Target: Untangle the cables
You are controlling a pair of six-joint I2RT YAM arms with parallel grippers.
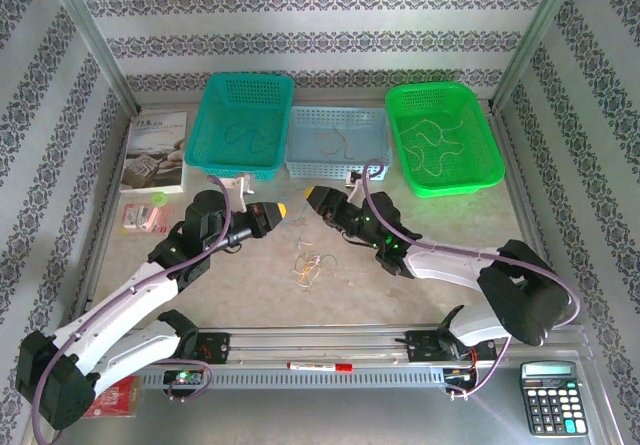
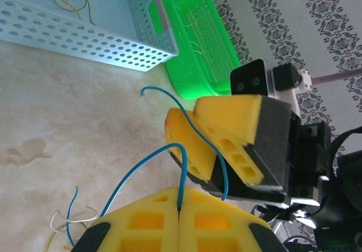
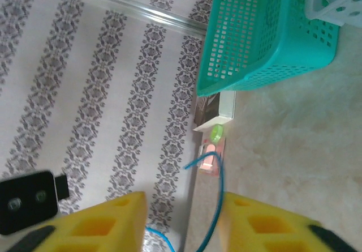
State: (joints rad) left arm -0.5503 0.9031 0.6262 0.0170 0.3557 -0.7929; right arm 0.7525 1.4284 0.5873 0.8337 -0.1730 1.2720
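**Q:** Where does the strand being worked on lie relative to the two end effectors?

**A:** The left gripper [image 2: 179, 200] has its yellow pads pressed together on the blue cable [image 2: 175, 145] at the bottom centre of the left wrist view. From that pinch one run arcs over and drops to the lower left, towards the tangle [image 1: 308, 265] of whitish, yellowish and blue strands on the table [image 1: 250, 300]. A second blue run, ending in a free tip, crosses the gap of the right gripper [image 3: 182, 209], whose fingers stand wide apart with nothing clamped. Whether both runs belong to one cable cannot be told.

**Q:** Which arm is placed for the next move, and what obstructs it?

**A:** Probably the right: the strand runs lengthwise between its fingers. In the overhead view the two grippers meet tip to tip at mid-frame, with the tangle just below them. Any pull would likely drag that knot along. The teal basket [image 1: 240, 171], pale blue basket [image 1: 335, 168] and green basket [image 1: 447, 188] stand above in the frame, close together.
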